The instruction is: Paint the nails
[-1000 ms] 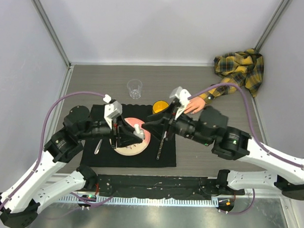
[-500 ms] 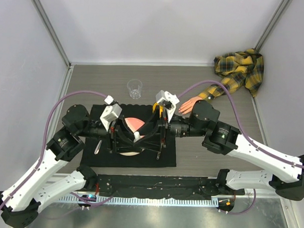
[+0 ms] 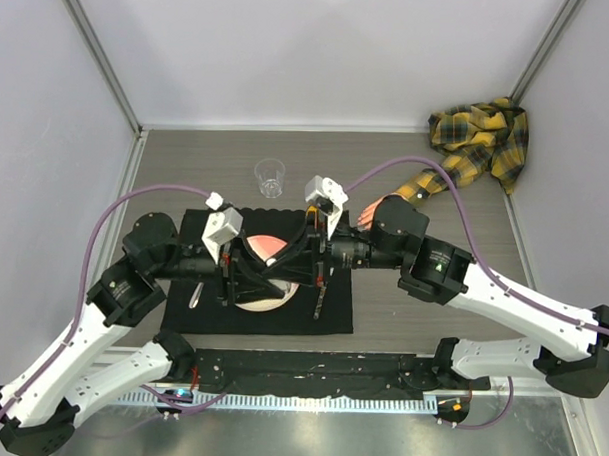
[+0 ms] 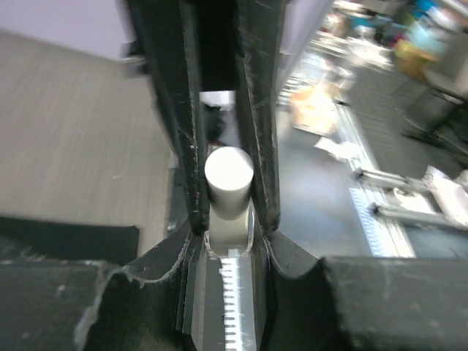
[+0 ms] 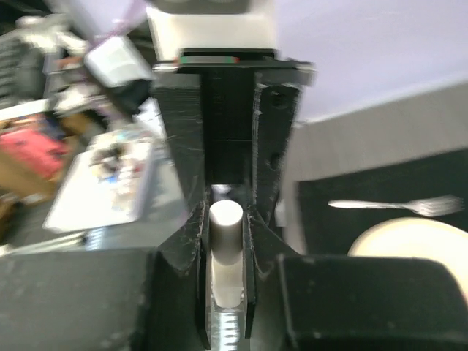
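Where white enclosure walls meet it, grey wood-grain tabletop carries black rectangular mat and clear plastic cup. On mat: round pink-and-cream plate, silver fork. My left gripper and my right gripper meet above plate, both clamped narrow on small white-capped clear bottle. Pale peach mannequin hand lies just right of mat, mostly hidden behind my right arm; nails too small to make out. Yellow-and-black plaid sleeve bunched in far right corner.

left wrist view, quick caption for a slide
Left fingers pinch a small white-capped bottle, its cap end facing the camera, grey tabletop to the left.
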### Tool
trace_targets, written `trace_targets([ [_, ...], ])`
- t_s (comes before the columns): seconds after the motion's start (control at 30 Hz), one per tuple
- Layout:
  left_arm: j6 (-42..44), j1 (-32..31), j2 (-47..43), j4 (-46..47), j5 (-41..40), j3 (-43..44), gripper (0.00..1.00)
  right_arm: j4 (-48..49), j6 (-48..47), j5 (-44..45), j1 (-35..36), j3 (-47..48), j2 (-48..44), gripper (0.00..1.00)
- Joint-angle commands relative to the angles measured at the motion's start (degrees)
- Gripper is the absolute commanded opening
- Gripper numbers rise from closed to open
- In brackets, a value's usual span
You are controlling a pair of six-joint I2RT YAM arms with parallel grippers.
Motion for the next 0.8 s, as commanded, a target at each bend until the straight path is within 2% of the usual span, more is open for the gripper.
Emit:
trace_targets([
  [0.0, 8.51, 0.15, -1.38, -10.56, -31.69, 5.59, 0.00, -13.80, -9.02, 30.98, 5.70, 6.13, 2.35, 0.01],
  [0.03, 8.43, 0.15, -0.25, -12.34, -40.54, 7.51, 0.00, -15.65, -13.05, 44.24, 14.69, 8.40, 4.70, 0.01],
  [0.07, 7.64, 0.15, 0.46, -14.10, -55.69, 8.40, 0.00, -17.67, -14.40, 70.91, 18.52, 9.64, 7.08, 0.01],
  [0.1, 6.42, 0.15, 1.34, -17.25, -63.41, 9.19, 0.00, -18.39, -14.67, 81.97, 21.43, 10.96, 9.36, 0.01],
  [0.13, 5.71, 0.15, 2.48, -18.24, -66.70, 10.25, 0.00, -19.18, -14.24, 89.74, 25.47, 13.32, 11.47, 0.01],
  [0.17, 6.31, 0.15, 2.92, -18.33, -67.69, 10.26, 0.00, -19.18, -13.54, 94.95, 26.29, 14.04, 15.24, 0.01],
  [0.2, 6.40, 0.15, 2.93, -17.03, -65.70, 10.00, 0.00, -18.84, -12.83, 96.83, 26.91, 14.48, 16.14, 0.01],
  [0.27, 6.14, 0.15, 2.23, -14.57, -61.23, 8.33, 0.00, -17.52, -12.04, 93.70, 26.56, 14.93, 17.12, 0.01],
  [0.33, 6.40, 0.24, 1.35, -10.79, -52.19, 6.32, 0.00, -17.34, -11.69, 85.62, 25.34, 14.75, 16.42, 0.01],
  [0.37, 7.45, 0.15, 0.48, -9.82, -49.28, 5.69, 0.00, -17.25, -11.51, 82.38, 23.59, 14.40, 14.85, 0.11],
  [0.4, 8.16, 0.15, -0.05, -8.76, -42.63, 5.16, 0.00, -17.25, -11.51, 73.21, 22.53, 13.79, 13.62, 0.18],
  [0.43, 8.86, 0.15, -0.67, -8.14, -39.26, 3.77, 0.00, -16.99, -11.25, 68.94, 21.21, 12.31, 12.47, 0.24],
  [0.47, 10.78, 0.15, -2.24, -7.62, -36.01, 2.80, 0.00, -16.38, -10.81, 63.59, 18.68, 11.42, 10.98, 0.38],
  [0.5, 11.32, 0.15, -3.04, -6.65, -32.23, 1.92, 0.00, -16.11, -9.67, 58.58, 17.00, 10.54, 8.18, 0.43],
  [0.53, 11.94, 0.15, -3.74, -6.12, -26.98, 0.34, 0.00, -15.85, -8.88, 46.34, 15.15, 8.88, 6.59, 0.47],
  [0.6, 12.99, 0.15, -5.68, -5.85, -22.72, -1.07, 0.00, -14.88, -6.69, 35.11, 9.70, 6.85, 2.91, 0.54],
  [0.63, 13.35, 0.24, -5.94, -5.94, -19.75, -1.17, 0.00, -14.01, -6.24, 25.49, 8.55, 6.41, 1.93, 0.56],
  [0.77, 16.42, 0.15, -5.16, -9.97, -14.02, 0.06, 0.00, -13.30, -4.22, 15.92, 4.95, 5.61, -0.90, 0.60],
])
